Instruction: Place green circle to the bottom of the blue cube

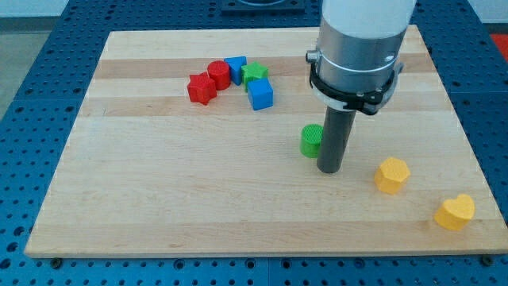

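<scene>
The green circle (310, 140) stands on the wooden board (159, 183) right of centre. The blue cube (259, 94) sits up and to the left of it, in a cluster near the view's top. My tip (329, 169) rests on the board just right of and slightly below the green circle, touching or almost touching its right side. The rod hangs from the arm's white and grey body (357, 48) at the view's top right.
The cluster by the blue cube holds a green star-like block (254, 74), a small blue block (236, 66), a red cylinder (219, 74) and a red star-like block (202, 89). A yellow hexagon (391, 174) and a yellow heart (455, 211) lie at the lower right.
</scene>
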Tool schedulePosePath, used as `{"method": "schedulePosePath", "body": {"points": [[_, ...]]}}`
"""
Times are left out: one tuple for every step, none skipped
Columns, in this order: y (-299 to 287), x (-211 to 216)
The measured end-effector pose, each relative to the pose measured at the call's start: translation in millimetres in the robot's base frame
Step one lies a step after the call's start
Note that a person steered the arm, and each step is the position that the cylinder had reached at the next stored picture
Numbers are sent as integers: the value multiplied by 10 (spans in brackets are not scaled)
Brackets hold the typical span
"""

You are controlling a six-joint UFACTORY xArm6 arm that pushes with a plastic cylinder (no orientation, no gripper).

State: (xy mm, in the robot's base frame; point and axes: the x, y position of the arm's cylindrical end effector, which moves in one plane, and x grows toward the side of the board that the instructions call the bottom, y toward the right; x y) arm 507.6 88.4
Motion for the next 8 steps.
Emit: {"method": "schedulePosePath", "body": {"points": [[0, 0], [0, -14], [0, -103], [0, -213], [-70, -284], [-167, -366], [-246, -440], [-375, -495]]}}
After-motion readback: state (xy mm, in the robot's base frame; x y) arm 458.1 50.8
